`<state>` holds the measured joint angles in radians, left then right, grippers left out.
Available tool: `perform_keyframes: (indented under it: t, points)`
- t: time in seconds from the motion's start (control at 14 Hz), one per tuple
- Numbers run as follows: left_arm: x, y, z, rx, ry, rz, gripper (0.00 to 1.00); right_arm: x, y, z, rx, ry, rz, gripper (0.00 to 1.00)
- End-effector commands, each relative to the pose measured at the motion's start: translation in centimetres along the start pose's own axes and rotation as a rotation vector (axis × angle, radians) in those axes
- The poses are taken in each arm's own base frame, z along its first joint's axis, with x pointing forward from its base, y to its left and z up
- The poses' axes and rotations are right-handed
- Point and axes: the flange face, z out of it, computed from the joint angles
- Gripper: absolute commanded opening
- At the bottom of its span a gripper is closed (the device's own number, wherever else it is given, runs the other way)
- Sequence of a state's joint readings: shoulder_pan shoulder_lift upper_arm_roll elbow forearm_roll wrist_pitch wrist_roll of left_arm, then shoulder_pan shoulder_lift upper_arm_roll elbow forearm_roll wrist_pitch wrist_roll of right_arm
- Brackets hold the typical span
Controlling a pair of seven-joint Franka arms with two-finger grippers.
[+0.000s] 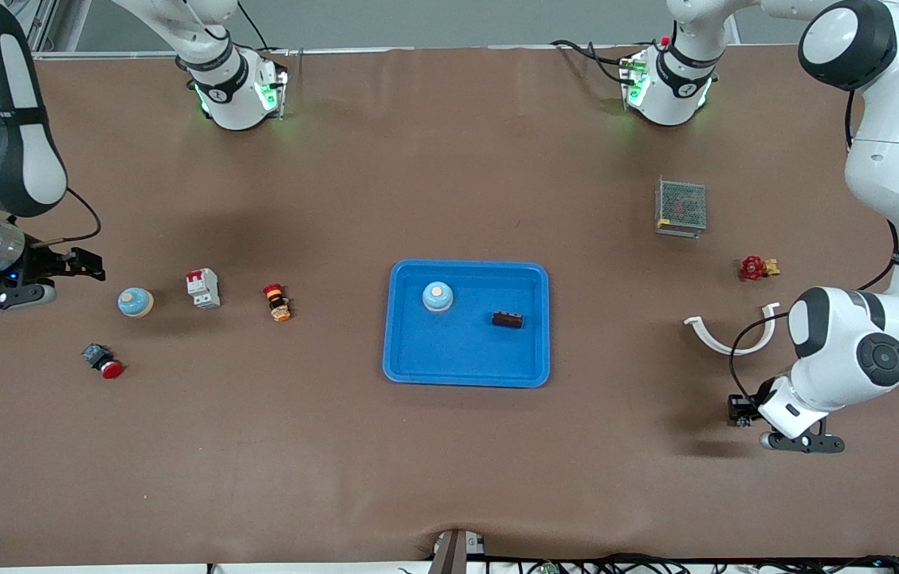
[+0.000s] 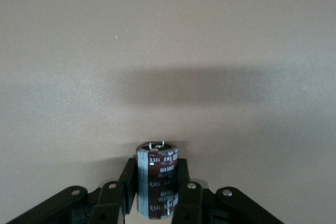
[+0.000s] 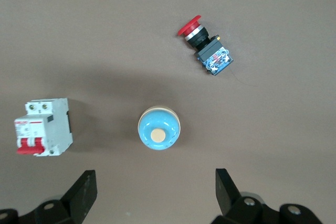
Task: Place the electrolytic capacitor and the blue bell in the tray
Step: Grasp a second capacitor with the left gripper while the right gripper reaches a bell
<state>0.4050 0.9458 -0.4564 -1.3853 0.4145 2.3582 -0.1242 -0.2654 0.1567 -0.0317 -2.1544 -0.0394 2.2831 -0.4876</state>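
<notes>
Brown table w/ blue tray, misc parts

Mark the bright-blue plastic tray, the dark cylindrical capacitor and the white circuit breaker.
bright-blue plastic tray (image 1: 465, 363): front view, bare floor.
dark cylindrical capacitor (image 2: 156, 174): left wrist view, side wall.
white circuit breaker (image 3: 50, 124): right wrist view, body.

Open table between the tray and the arms' ends

The tray already holds a blue bell and a dark block, with bare floor left nearer the front camera. Toward the right arm's end, passage is narrowed by a second bell, a breaker and a red button; a white ring lies toward the left arm's end.
</notes>
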Motion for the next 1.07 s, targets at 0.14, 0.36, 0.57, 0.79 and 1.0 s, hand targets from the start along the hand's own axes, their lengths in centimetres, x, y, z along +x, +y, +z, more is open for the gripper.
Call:
perform_keyframes:
  t: [0.14,0.36,0.57,0.79,1.0]
  points:
    - [0.2,0.2,-5.9,-0.026,-0.094,-0.363,0.00,-1.2,-0.6,1.8,-0.020,0.040,-0.017,1.00]
    - [-0.7,4.7,-13.1,0.004,-0.201,-0.777,0.00,-1.1,-0.6,3.6,-0.021,0.045,-0.020,1.00]
    - [-2.0,12.3,-18.5,0.039,-0.259,-1.013,0.00,-1.3,-0.7,5.7,-0.022,0.049,-0.022,1.00]
    - [-3.9,22.1,-20.3,0.063,-0.255,-1.224,0.00,-1.5,0.0,7.4,-0.021,0.046,-0.064,1.00]
    - [-6.0,31.9,-19.6,0.073,-0.179,-1.344,0.00,-1.8,0.5,9.1,-0.018,0.042,-0.073,1.00]
